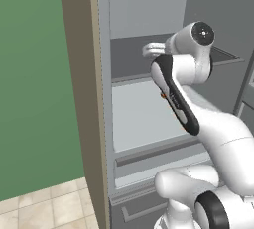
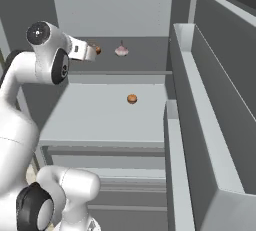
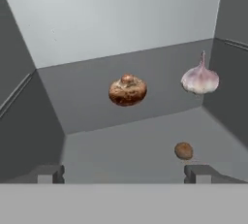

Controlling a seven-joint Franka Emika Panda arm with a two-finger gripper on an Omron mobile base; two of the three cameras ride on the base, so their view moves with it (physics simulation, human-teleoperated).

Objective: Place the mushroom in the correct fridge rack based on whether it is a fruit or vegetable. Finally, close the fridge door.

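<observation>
Gripper [image 3: 124, 173]: two small dark square-tipped fingers, set wide apart, nothing between them. It reaches into the fridge at upper-shelf height; in the left base view the hand is largely hidden behind the arm's upper joint.

Mushroom [image 3: 128, 90]: rounded brown cap with paler streaks and a small knob on top. It sits ahead of the fingertips and clear of them, over the dark upper shelf [image 3: 97, 97]. Contact with the shelf cannot be made out. In the right base view it shows just past the hand's tip, partly cut off by it [image 2: 97, 50].

Garlic bulb [image 3: 200, 79]: pale pinkish-white, bulbous, with a thin upright stalk. It lies to the mushroom's right on the same shelf, near the side wall.

Small round item [image 2: 132, 98]: orange-brown, smooth, too small to identify. It rests on the pale lower shelf [image 2: 90, 120], apart from the rest.

Fridge interior: flat matte grey walls with straight edges. Open shelf space lies left of the mushroom and between it and the garlic.

Fridge door [image 2: 210, 125]: swung open at the right, its inner face showing a long pale door bin; the far end is cut off by the frame.
</observation>
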